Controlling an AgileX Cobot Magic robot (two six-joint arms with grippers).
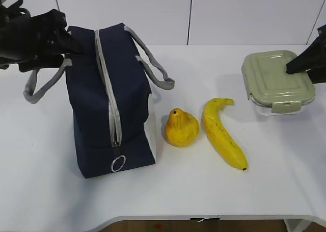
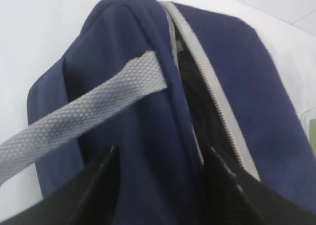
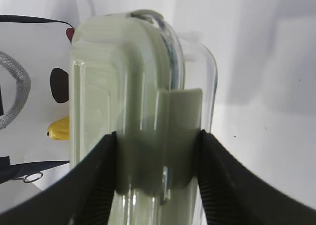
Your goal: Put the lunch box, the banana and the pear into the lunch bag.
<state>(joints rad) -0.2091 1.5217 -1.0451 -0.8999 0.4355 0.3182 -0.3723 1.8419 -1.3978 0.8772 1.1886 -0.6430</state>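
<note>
White surface (image 1: 265, 181) is being shared: the lunch box (image 1: 277, 80) is being pinched by the right gripper (image 3: 158, 185) at far right, well apart from the lunch bag (image 1: 109, 104), whose edge the left gripper (image 2: 160, 185) is closing on.

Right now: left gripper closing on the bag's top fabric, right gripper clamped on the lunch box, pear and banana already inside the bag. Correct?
Not quite. The pear and banana lie on the table beside the lunch bag, as the exterior view shows. The rest holds: the left gripper is closing on the bag's top fabric, and the right gripper clamps the lunch box at a lid clip.
</note>
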